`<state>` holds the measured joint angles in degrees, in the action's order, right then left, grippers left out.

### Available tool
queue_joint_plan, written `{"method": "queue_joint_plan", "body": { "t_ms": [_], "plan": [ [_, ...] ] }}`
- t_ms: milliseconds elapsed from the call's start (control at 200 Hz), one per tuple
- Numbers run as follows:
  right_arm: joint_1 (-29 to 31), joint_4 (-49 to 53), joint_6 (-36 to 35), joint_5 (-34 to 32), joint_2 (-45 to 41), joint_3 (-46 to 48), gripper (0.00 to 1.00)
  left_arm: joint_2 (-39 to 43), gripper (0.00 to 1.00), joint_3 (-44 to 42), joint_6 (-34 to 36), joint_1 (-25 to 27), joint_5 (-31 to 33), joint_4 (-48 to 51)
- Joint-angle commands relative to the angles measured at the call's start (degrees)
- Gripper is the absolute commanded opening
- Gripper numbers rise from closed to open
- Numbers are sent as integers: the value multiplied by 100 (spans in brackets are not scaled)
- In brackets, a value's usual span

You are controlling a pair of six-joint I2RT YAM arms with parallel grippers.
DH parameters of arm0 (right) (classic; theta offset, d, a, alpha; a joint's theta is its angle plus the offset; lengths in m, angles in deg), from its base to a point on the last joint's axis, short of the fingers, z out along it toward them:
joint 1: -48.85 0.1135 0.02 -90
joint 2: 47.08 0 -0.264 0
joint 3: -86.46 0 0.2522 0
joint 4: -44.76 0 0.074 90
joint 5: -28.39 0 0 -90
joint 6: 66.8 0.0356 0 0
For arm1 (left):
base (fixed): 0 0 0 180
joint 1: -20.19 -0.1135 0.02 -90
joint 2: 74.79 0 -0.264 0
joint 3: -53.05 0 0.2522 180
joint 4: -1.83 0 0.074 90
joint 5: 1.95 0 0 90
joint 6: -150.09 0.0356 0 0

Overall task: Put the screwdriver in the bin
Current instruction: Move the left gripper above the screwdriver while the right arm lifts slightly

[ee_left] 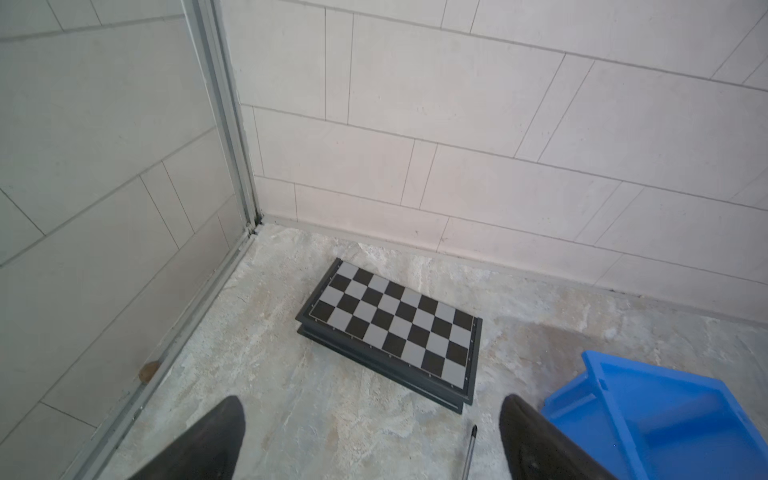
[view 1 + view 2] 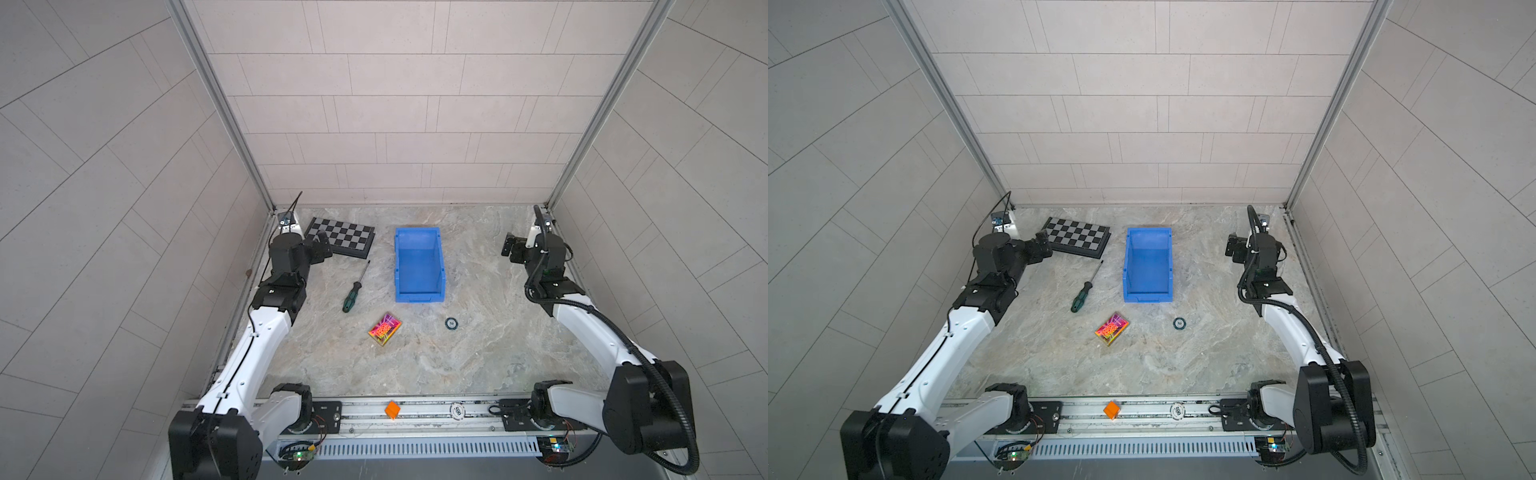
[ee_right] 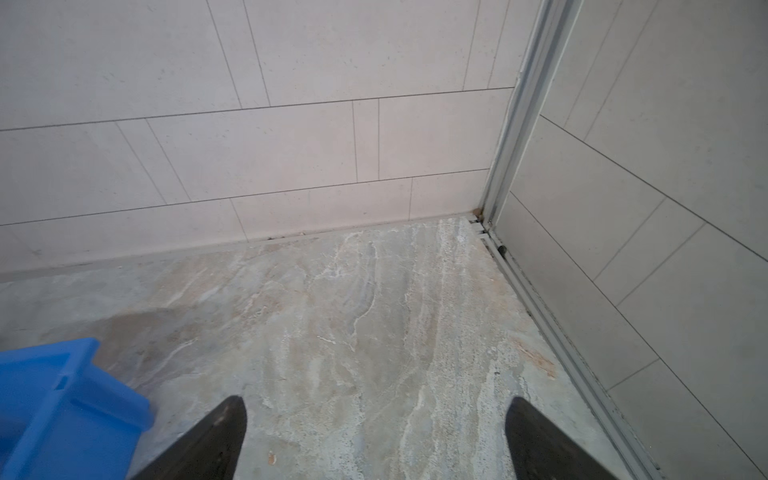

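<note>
A small orange plastic cube (image 2: 392, 409) sits on the metal rail closest to the camera, clear of the job. Farther in, the slim screwdriver with a green-and-black handle (image 2: 354, 291) lies flat on the marbled surface (image 2: 478, 353), just left of the tall-walled bright blue plastic bin (image 2: 417, 297) and not in it. Its long axis runs roughly along the bin's long walls, handle toward the camera. The left gripper (image 2: 322, 245), jaws apart and empty, hangs left of the shaft tip, so the handle lies back toward that arm's base. The right gripper (image 2: 509, 249), also spread and empty, waits beyond the bin. The left arm is nearer.
</note>
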<state>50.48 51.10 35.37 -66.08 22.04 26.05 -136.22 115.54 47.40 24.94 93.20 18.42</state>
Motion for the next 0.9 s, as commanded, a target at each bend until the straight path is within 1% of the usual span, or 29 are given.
{"method": "queue_joint_plan", "body": {
  "t_ms": [0,55,85,150,240,335,391,556,656,856,891],
  "plan": [
    [-22,1697,365,754,5,-219,99,-226,99,84,-494,33,-497,1017],
    [-21,2014,589,678,3,-307,99,-452,99,189,-574,79,-692,1284],
    [-24,2183,590,751,4,-356,98,-592,100,250,-577,137,-733,1412],
    [-22,2471,430,1087,29,-439,98,-910,99,412,-542,343,-594,1735],
    [-25,2735,441,1256,27,-441,99,-1374,100,620,-309,625,-541,1993],
    [-24,2841,208,1713,-58,-287,99,-1796,100,763,-120,902,-426,2136],
    [-21,2849,198,1930,-83,-185,99,-2030,100,854,-77,989,-400,2230],
    [-26,2886,252,2366,-62,60,99,-2718,100,1118,111,1071,-756,2566],
    [-30,2984,155,2347,-95,168,99,-3023,99,1244,251,1106,-783,2834],
    [-31,2980,80,2276,-340,359,99,-3113,94,1117,324,1167,-816,2714],
    [-27,2984,53,2244,-363,373,99,-3152,92,1122,336,1168,-784,2735]
  ]
}}
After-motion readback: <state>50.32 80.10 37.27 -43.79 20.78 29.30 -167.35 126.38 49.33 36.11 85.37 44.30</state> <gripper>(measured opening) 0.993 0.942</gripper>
